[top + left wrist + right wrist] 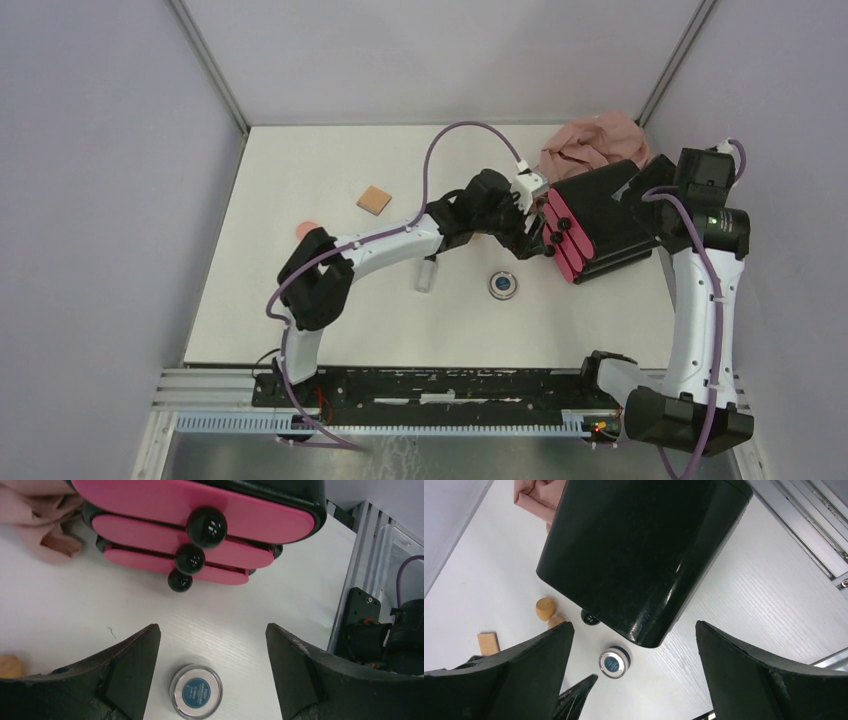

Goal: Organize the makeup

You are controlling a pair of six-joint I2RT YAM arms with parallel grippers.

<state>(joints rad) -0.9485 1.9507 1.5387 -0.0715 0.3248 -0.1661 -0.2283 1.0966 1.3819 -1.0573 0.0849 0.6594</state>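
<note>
The left hand (212, 630) hangs released, fingers spread with nothing between them, facing the black knobs (206, 526) of the box (600, 215) at the right of the overhead view. All three pink drawers (140, 500) look shut, so I'd say nothing is put away yet.

The makeup lies loose on the desk (580, 310). The compact (196, 697) is right below that hand and the vial (427, 273) is near it to the left. The pad (374, 199) sits further up and left, the puff (308, 229) is half hidden by the left arm, and two sponges (545, 608) lie near the drawer fronts.

What worries me is that those knobs are round and glossy, so a pinch could slide off. A pull on a stiff drawer might drag the whole box. The right hand (634, 625) behind it is spread wide too and, as far as I can see, isn't clamped on it. A low pass of the left hand could knock the compact away. The cloth (595, 145) lies just beside the box and could snag.
</note>
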